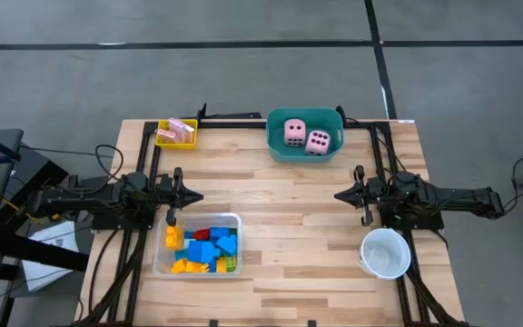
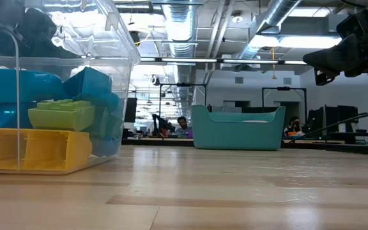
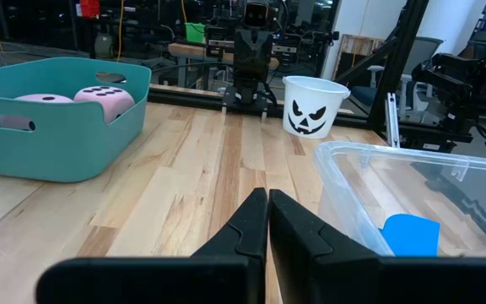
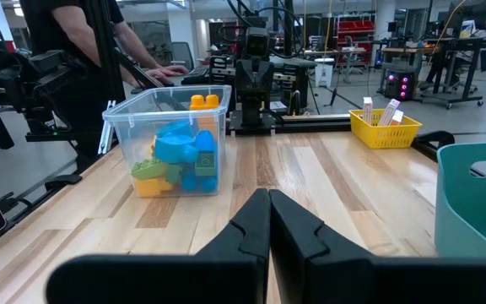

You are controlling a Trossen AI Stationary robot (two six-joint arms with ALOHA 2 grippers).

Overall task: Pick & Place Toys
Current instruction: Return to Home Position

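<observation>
Blue, yellow-orange, red and green building blocks [image 1: 202,248] lie piled in the clear tray [image 1: 235,218] at the near left. Two pink foam dice [image 1: 305,137] sit in the teal tub [image 1: 276,148] at the far middle. Small pink-white cards [image 1: 182,130] stand in the yellow tray [image 1: 162,139] at the far left. My left gripper [image 1: 200,195] is shut and level at the table's left side, just beyond the clear tray. My right gripper [image 1: 337,194] is shut and level at the right side, facing it. Both hold nothing.
A white cup [image 1: 385,252] with a black face drawn on it stands at the near right, close to my right arm. Bare wood lies between the two grippers. A person [image 4: 91,59] stands beyond the table's left side.
</observation>
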